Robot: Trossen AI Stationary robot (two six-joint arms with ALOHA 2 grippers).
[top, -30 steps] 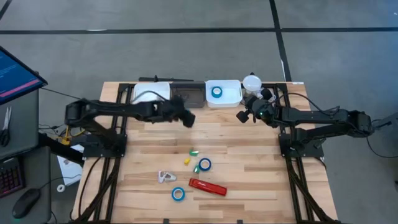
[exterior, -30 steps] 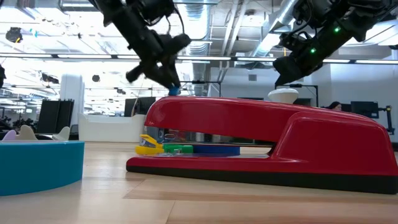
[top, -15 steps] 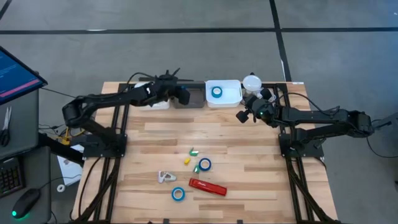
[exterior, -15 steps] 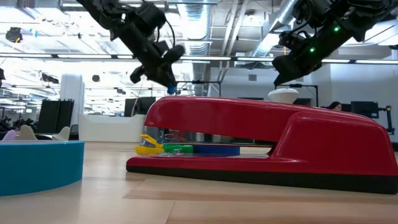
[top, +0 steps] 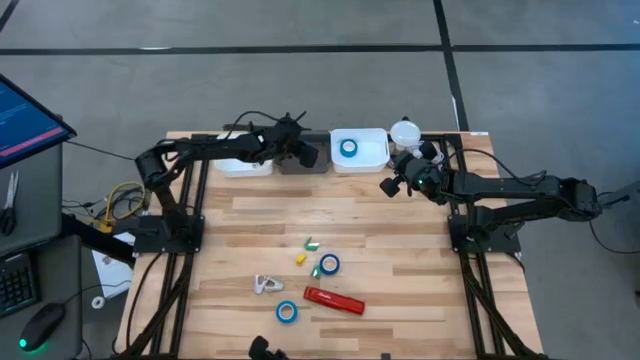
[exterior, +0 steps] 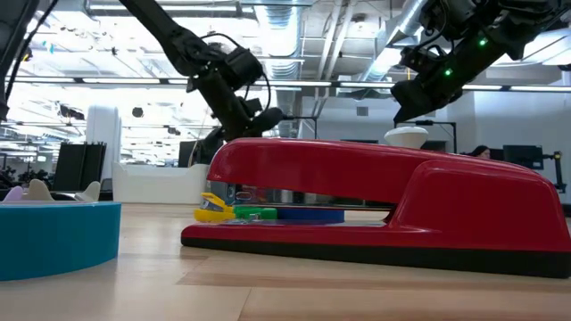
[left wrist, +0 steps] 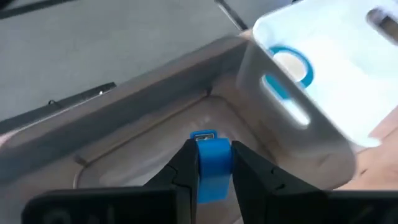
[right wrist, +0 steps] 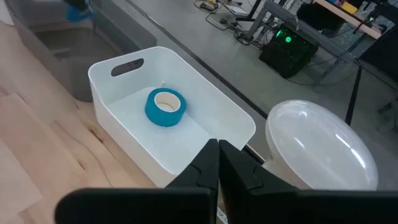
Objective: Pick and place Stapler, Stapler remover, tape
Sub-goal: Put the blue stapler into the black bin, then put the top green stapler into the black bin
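Item: small blue piece [left wrist: 211,163], clamped in my left fingers [left wrist: 186,168], directly above grey bin [left wrist: 155,134]; right fingers [right wrist: 217,163] together, idle.

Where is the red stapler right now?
In the high view, the red stapler lies on the table's near edge, right of a blue tape roll.

One stapler [top: 334,300], three tape rolls [top: 329,264] [top: 286,311] [top: 348,148], three bins [top: 360,150] and one white remover [top: 266,285] on the surface [top: 400,270].
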